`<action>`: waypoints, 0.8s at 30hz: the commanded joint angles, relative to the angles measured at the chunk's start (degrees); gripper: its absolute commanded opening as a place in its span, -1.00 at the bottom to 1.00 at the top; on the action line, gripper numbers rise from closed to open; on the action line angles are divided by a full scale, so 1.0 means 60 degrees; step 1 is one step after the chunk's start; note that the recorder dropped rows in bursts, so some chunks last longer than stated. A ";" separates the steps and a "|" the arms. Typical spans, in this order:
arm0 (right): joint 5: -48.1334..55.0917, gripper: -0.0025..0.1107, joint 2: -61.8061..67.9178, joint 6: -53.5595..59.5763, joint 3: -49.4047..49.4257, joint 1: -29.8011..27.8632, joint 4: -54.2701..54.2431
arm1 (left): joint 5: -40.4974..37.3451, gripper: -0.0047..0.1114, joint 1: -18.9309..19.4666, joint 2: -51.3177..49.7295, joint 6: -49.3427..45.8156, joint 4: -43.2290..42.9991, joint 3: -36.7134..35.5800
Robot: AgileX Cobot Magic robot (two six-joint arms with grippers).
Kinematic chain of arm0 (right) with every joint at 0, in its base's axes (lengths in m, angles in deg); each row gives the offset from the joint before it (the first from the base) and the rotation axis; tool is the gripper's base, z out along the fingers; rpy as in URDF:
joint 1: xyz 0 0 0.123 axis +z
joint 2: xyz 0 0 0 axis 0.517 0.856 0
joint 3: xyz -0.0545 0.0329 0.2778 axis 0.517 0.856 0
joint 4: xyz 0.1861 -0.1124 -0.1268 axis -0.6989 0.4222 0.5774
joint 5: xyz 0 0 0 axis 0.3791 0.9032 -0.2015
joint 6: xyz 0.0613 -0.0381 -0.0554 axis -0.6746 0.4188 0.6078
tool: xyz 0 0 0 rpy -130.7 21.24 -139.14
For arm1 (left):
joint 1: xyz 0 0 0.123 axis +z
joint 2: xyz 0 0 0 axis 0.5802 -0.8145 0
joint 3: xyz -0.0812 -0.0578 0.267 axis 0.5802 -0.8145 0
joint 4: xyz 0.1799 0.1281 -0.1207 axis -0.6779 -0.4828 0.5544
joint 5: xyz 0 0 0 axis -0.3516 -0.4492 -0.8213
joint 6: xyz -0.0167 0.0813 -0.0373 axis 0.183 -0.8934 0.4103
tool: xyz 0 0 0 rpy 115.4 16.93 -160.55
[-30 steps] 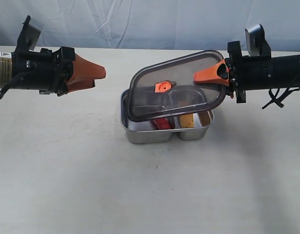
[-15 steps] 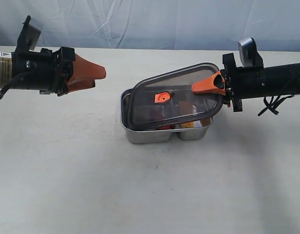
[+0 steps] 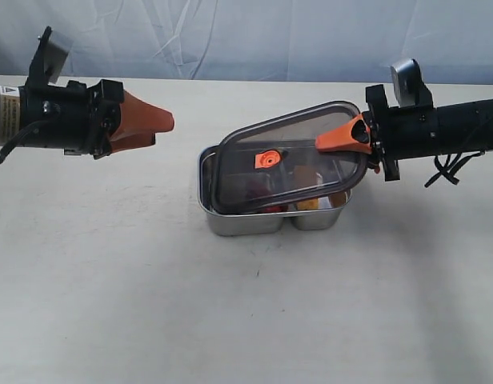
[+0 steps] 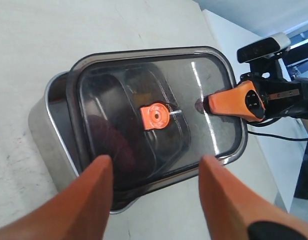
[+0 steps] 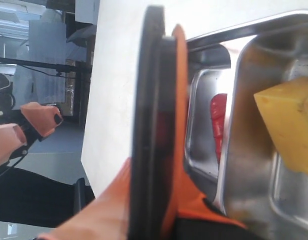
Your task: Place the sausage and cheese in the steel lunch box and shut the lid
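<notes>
1. Resting on the table (image 3: 110, 304), the steel lunch box (image 3: 246, 222) holds the sausage (image 5: 219, 125) in its larger compartment and the cheese (image 5: 289, 125) in the smaller.
2. Tilted over it, the lid (image 3: 298, 148) sits lower at one end, not closed flat.
3. Pinching the lid's raised edge are the right fingers (image 3: 340, 139).
4. Half open and empty, the left fingers (image 3: 142, 120) hang well apart from the box.
</notes>
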 commanded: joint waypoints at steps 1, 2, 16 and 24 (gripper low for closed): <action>0.0106 -0.97 -0.0485 0.0005 -0.0067 -0.0038 0.0086 | -0.0563 -0.05 0.0005 0.0011 0.0220 -0.0135 -0.0009; 0.0106 -0.97 -0.0578 0.0005 -0.0067 -0.0038 0.0086 | -0.0630 -0.05 0.0005 -0.0028 0.0284 -0.0135 -0.0009; 0.0106 -0.97 -0.0918 -0.0300 -0.0067 0.0037 0.0365 | 0.0027 -0.04 0.0005 -0.1205 0.0209 0.0717 -0.0009; 0.0106 -0.97 -0.0924 -0.0311 -0.0271 0.0767 0.0183 | 0.0331 -0.04 0.0005 -0.1624 0.0171 0.0881 -0.0009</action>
